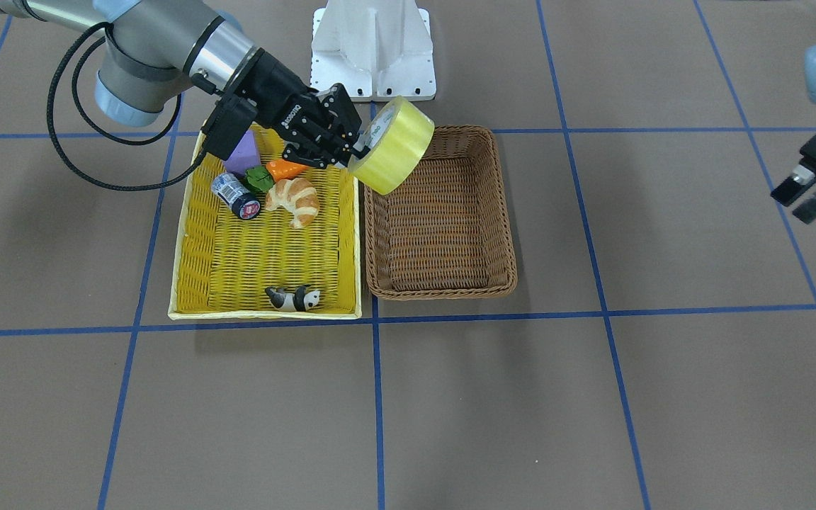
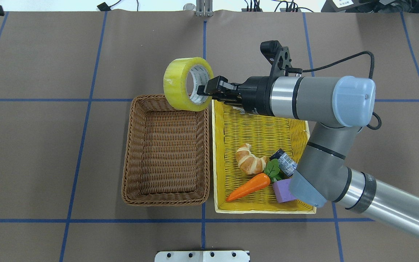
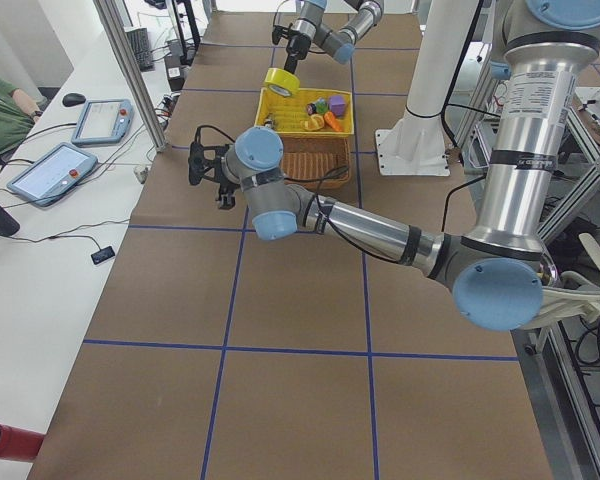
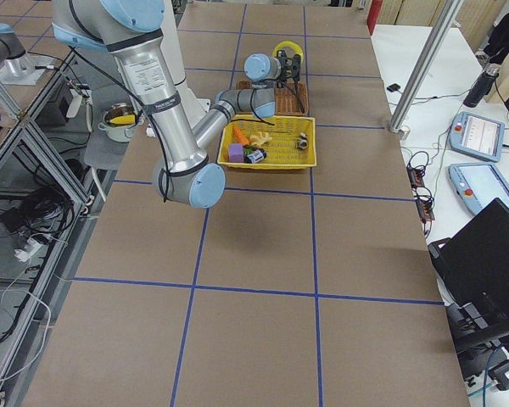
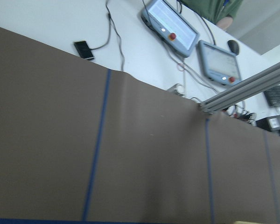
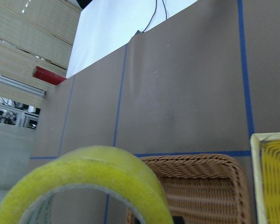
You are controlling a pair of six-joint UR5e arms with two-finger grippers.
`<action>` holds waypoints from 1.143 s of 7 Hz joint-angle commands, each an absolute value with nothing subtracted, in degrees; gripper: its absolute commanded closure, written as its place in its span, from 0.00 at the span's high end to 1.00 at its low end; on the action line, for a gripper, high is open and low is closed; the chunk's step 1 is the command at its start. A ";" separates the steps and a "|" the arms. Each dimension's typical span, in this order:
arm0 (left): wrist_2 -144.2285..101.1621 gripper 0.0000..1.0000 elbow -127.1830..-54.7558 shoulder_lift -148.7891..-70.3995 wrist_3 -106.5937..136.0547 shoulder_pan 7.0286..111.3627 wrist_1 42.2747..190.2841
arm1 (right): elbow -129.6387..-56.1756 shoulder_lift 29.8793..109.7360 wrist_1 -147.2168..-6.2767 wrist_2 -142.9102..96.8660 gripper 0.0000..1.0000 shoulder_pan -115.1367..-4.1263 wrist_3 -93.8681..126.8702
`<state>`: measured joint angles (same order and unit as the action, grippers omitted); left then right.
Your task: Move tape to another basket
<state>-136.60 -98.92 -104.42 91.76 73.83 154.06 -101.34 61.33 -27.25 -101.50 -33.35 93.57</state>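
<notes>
The table point(image 2: 31, 145) is crossed by the right arm point(image 2: 318, 98), which reaches over the yellow basket point(image 2: 260, 127). In the overhead view the brown basket point(image 2: 166, 145) sits just beside that one, at its 9 o'clock. The tape point(image 2: 175, 85) hangs in the air on edge. It shows at about 1 o'clock from the brown basket's middle, over the rim nearest the yellow basket.

The right gripper point(image 2: 205, 88) is clamped on the roll's wall, with one finger seemingly inside the core. The left gripper point(image 1: 801, 198) hangs well apart, fingers spread and holding nothing.

A carrot point(image 2: 249, 185), croissant point(image 2: 249, 162) and can point(image 2: 284, 162) lie in the yellow basket.

The step in hand looks like the carry, with the tape lifted but not yet released. The next move likely calls for travel toward 9 o'clock, a meeting with the left gripper in the air to hand the tape over, and then parting the fingers.
</notes>
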 commanded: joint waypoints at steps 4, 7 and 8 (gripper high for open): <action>-120.14 0.98 -99.57 -113.62 132.50 57.14 180.61 | -102.39 60.30 -17.67 -109.90 0.00 -32.34 101.25; -119.71 0.98 -103.53 -115.05 134.29 48.53 184.22 | -103.44 58.28 -17.67 -116.10 0.00 -32.43 103.70; -119.71 0.98 -103.54 -115.05 134.38 48.43 184.31 | -103.71 57.84 -17.67 -116.10 0.00 -32.43 103.80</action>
